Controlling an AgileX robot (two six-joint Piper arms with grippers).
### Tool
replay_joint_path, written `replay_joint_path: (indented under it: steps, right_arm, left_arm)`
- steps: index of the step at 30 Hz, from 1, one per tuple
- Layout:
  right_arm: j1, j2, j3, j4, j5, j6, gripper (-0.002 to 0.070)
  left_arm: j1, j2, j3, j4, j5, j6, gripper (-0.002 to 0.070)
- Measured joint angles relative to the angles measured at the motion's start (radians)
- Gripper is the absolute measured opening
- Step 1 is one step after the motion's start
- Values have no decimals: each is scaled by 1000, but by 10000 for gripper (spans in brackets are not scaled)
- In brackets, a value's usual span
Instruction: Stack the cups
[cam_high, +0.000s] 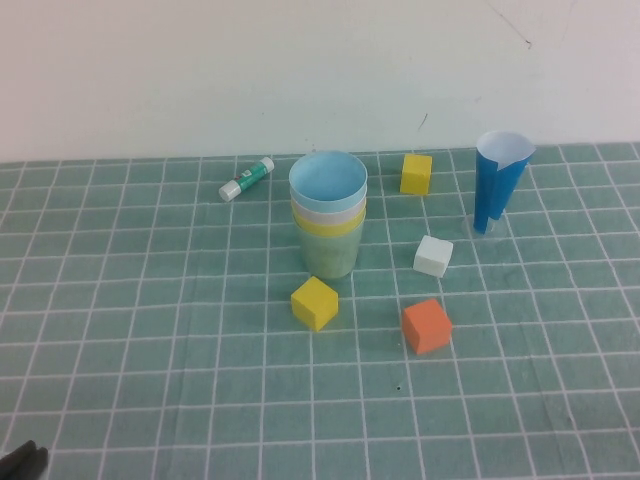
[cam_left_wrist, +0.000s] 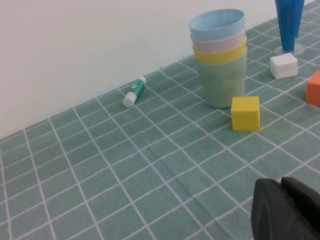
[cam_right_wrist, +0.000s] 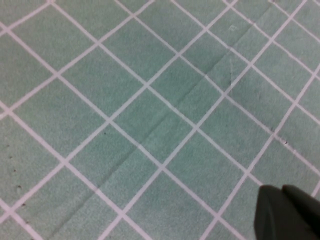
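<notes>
cups (cam_high: 328, 215) already nested in one stack, blue on top, mid counter (cam_high: 150, 380); left end effector (cam_high: 24, 462) together, well off the stack toward the near-left corner; right end effector (cam_right_wrist: 290, 212) together, over bare counter; risk: any sweep past yellow cube (cam_high: 315, 302) just beside the stack could tip it.

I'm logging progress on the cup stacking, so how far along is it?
It looks finished: the four cups sit nested in one upright stack, pale green at the bottom, then yellow, pale pink, and light blue on top. Nothing is in hand. The left tool is shut and empty, raised over the table's near left corner; the right tool is shut over bare mat. No loose cup remains; apparently nothing is left.
</notes>
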Motion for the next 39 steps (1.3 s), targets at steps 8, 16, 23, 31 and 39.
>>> replay_joint_path:
  steps: [8, 16, 23, 31, 39]
  right_arm:
    - [0, 0, 0, 13, 0, 0, -1]
    - [0, 0, 0, 17, 0, 0, -1]
    - [0, 0, 0, 17, 0, 0, -1]
    - [0, 0, 0, 17, 0, 0, -1]
    - [0, 0, 0, 17, 0, 0, -1]
  left_arm:
    - [168, -82, 92, 298, -51, -420, -1]
    - [309, -85, 237, 326, -84, -601, -1]
    - [316, -87, 237, 312, -70, -610, -1]
    - [316, -87, 237, 226, -69, -536, -1]
    - [316, -87, 237, 205, -69, -492, -1]
